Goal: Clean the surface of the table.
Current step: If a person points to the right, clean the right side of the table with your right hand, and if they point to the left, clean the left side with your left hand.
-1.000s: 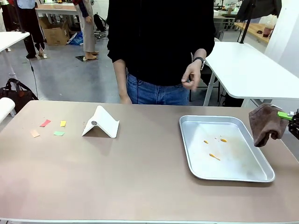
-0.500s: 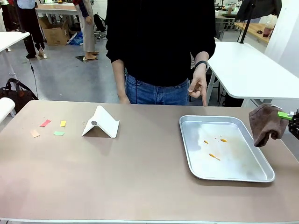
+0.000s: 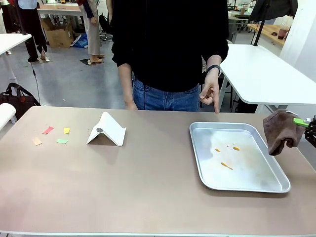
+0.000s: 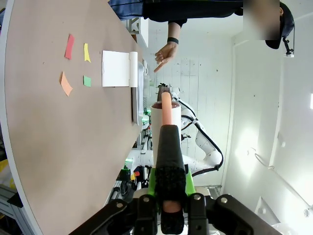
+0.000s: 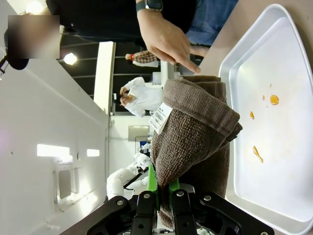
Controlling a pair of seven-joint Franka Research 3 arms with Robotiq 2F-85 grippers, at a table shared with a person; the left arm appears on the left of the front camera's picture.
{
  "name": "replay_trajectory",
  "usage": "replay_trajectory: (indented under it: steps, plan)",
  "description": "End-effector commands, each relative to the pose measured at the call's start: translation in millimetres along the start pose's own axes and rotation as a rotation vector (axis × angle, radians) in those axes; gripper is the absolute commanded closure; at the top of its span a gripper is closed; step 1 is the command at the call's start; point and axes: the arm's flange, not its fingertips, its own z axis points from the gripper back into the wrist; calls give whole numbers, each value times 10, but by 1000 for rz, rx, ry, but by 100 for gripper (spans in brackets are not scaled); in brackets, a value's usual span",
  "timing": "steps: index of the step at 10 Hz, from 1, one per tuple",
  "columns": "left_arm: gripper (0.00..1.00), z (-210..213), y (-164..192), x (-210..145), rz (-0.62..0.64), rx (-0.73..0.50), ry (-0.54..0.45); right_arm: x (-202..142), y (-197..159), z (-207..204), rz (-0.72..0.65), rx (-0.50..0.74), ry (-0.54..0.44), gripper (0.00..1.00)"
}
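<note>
the table (image 3: 148, 192) spreads wide below me, beige-brown with a thin pale edge along the near side. its middle and whole near half, from 4 round to 8 o'clock, are bare open top. at 3 o'clock lies a metal tray (image 3: 194, 148), its right rim close to the table's right edge, with a few orange smears (image 3: 226, 165) inside. at 11 o'clock a white folded stand (image 3: 107, 129) sits tent-like, and at 9 to 10 o'clock four paper scraps (image 3: 54, 135) lie scattered near the left edge, apart from the stand.

my right gripper (image 5: 164, 188) hangs off the table's right edge, past 3 o'clock, fingers clamped on a brown cloth (image 3: 281, 131) that droops beside the tray without touching it. my left gripper (image 4: 170, 200) is closed around a black-handled tool (image 4: 170, 152) with a salmon tip, looking along the table from beyond its left end.

at 1 o'clock, over the far edge, the person's hand (image 3: 210, 91) points an index finger down toward the tray's far rim.
</note>
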Motion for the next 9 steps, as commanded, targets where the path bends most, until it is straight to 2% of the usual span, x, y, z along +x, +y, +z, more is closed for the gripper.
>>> replay_trajectory:
  steps: [1, 4, 5, 9]
  plan:
    - [100, 15, -47, -21, -19, -19, 1, 0, 0, 0, 0, 0, 0, 90]
    - [100, 15, -47, -21, -19, -19, 1, 52, 177, -294, 109, -140, 60, 90]
    - [100, 15, -47, -21, -19, -19, 1, 101, 246, -466, 139, -221, 82, 90]
    - [100, 15, -47, -21, -19, -19, 1, 270, 422, -1299, 239, -687, 168, 90]
